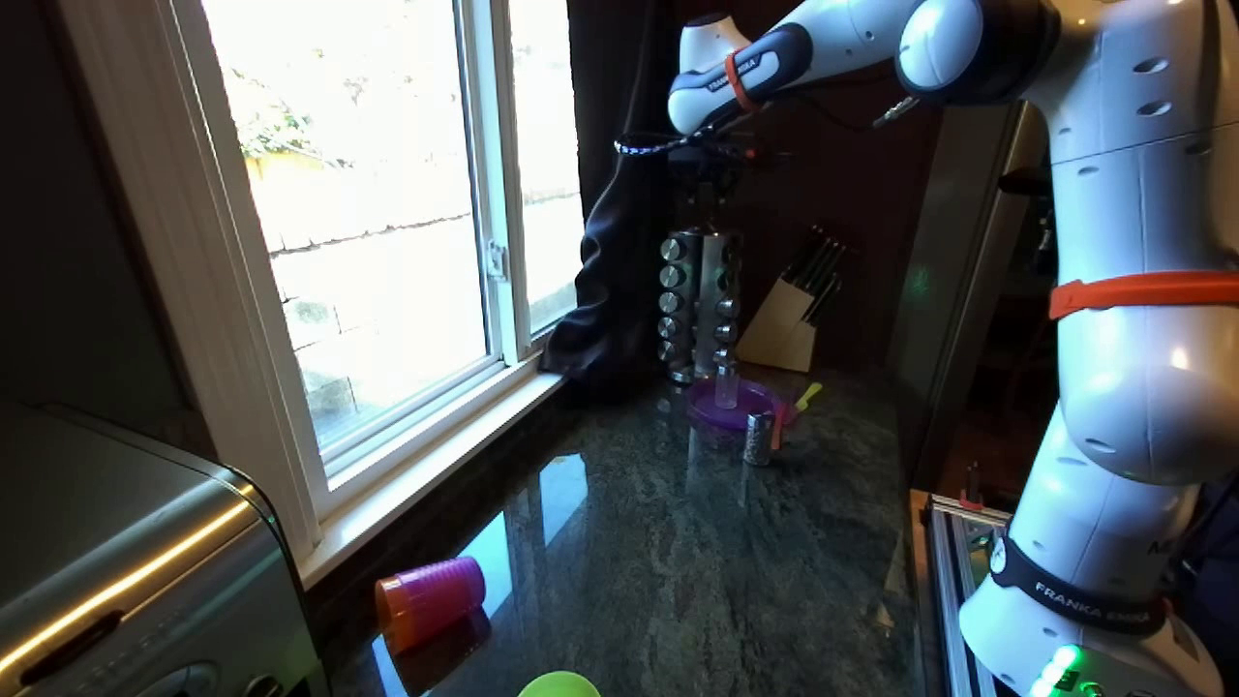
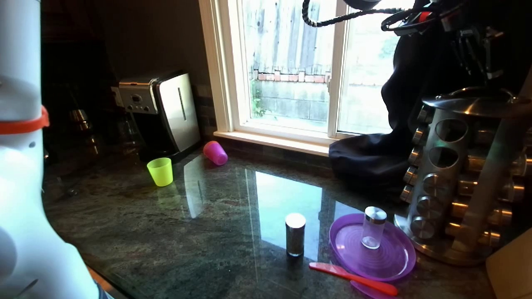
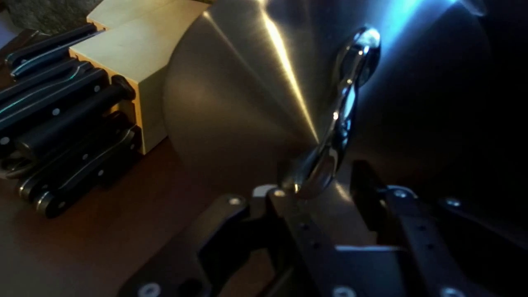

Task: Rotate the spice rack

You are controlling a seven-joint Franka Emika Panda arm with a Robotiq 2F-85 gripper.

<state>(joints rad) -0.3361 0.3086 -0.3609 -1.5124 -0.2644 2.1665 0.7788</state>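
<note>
The spice rack (image 2: 457,195) is a tall metal tower with rows of small jars, standing upright at the back of the counter; it also shows in an exterior view (image 1: 699,300). Some of its round slots hold no jar. In the wrist view its round steel lid (image 3: 247,90) fills the middle, with a shiny arched handle (image 3: 344,107) on it. My gripper (image 3: 324,175) is open above the lid, its fingers apart near the handle's lower end. In both exterior views the gripper (image 2: 482,74) (image 1: 711,198) hangs pointing down over the rack's top. Contact with the handle cannot be told.
A knife block (image 1: 779,324) stands close beside the rack. A purple plate (image 2: 345,249) with a small jar (image 2: 373,232) lies before it, near a red knife (image 2: 353,278) and a metal shaker (image 2: 295,234). A dark curtain (image 1: 600,329) hangs on the window side.
</note>
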